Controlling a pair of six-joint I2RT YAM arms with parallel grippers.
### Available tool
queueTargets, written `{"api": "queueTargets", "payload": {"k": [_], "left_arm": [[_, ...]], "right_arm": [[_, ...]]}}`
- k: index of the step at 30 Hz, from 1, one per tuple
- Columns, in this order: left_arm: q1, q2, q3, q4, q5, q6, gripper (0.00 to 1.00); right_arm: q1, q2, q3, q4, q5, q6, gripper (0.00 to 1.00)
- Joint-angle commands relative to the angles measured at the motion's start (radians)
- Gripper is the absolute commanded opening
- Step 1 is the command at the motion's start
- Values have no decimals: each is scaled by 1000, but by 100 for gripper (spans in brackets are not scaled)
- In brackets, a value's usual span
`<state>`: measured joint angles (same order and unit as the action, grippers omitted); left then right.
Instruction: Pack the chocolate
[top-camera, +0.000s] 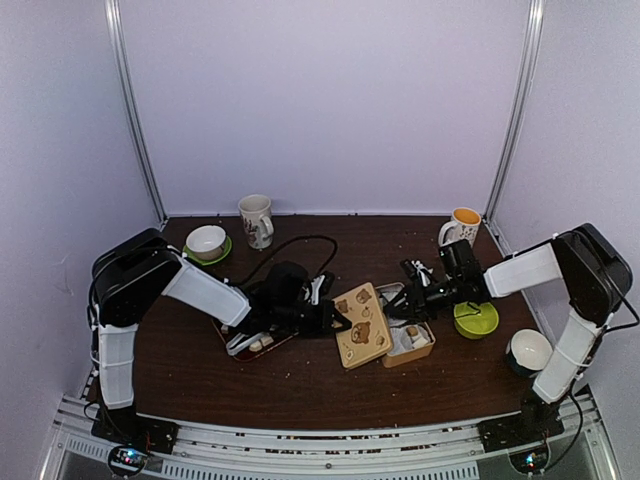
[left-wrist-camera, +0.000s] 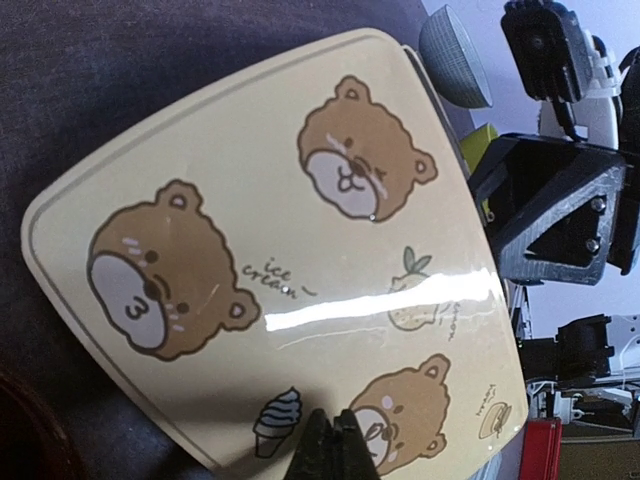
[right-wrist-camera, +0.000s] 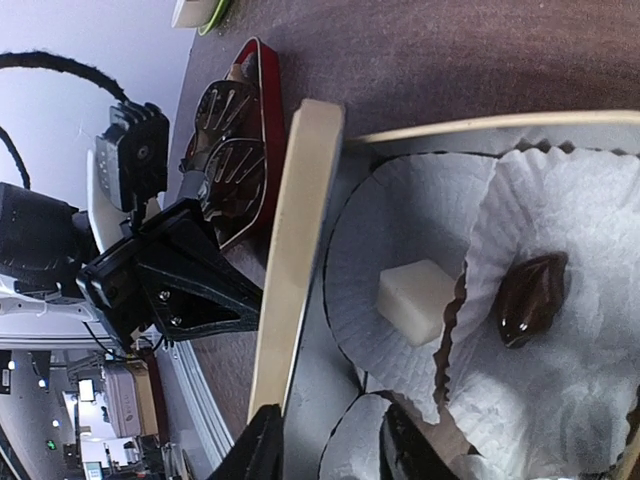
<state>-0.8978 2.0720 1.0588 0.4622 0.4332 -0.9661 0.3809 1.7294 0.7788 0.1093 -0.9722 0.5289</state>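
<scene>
Packing looks partly done. In the right wrist view the box (right-wrist-camera: 470, 124) fills the right of the frame, lined with white paper cups. One cup holds a white piece (right-wrist-camera: 420, 300) of chocolate, and the cup to its right holds a brown piece (right-wrist-camera: 528, 298). Whether the cups cut off at the bottom hold anything cannot be told.

The right gripper (right-wrist-camera: 330, 450) hangs at the bottom edge over the box. Its fingers are apart and nothing is clamped between them.

The lid (left-wrist-camera: 280, 230), printed with bears, is off the box. It fills the left wrist view, and in the top view it lies tilted just left of the box. The left gripper (left-wrist-camera: 332, 445) is pinched together over the lid's printed top at the bottom centre of the frame.

The red tray (top-camera: 240, 350), left of centre in the top view, has a few pale bits (top-camera: 257, 343) in it, likely chocolate not yet packed.

By my reading, what is left is moving any remaining pieces into the cups and then setting the lid on.
</scene>
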Motion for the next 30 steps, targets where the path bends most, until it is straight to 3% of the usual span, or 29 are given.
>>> {"api": "queueTargets", "payload": {"k": [1, 11, 13, 18, 22, 30], "left_arm": [[-4, -45, -10, -27, -21, 45, 2], [-4, -192, -44, -143, -68, 107, 8], [-4, -220, -63, -181, -88, 114, 9], [-3, -256, -90, -330, -137, 126, 13], [-3, -251, -102, -403, -175, 131, 15], [-3, -163, -48, -452, -174, 133, 16]], "right_arm": [[-4, -88, 14, -95, 60, -39, 35], [27, -169, 55, -264, 179, -86, 58], [30, -195, 60, -292, 211, -95, 59], [28, -273, 126, -458, 397, -179, 61], [26, -281, 177, -547, 525, -240, 71], [42, -213, 99, -430, 455, -170, 96]]}}
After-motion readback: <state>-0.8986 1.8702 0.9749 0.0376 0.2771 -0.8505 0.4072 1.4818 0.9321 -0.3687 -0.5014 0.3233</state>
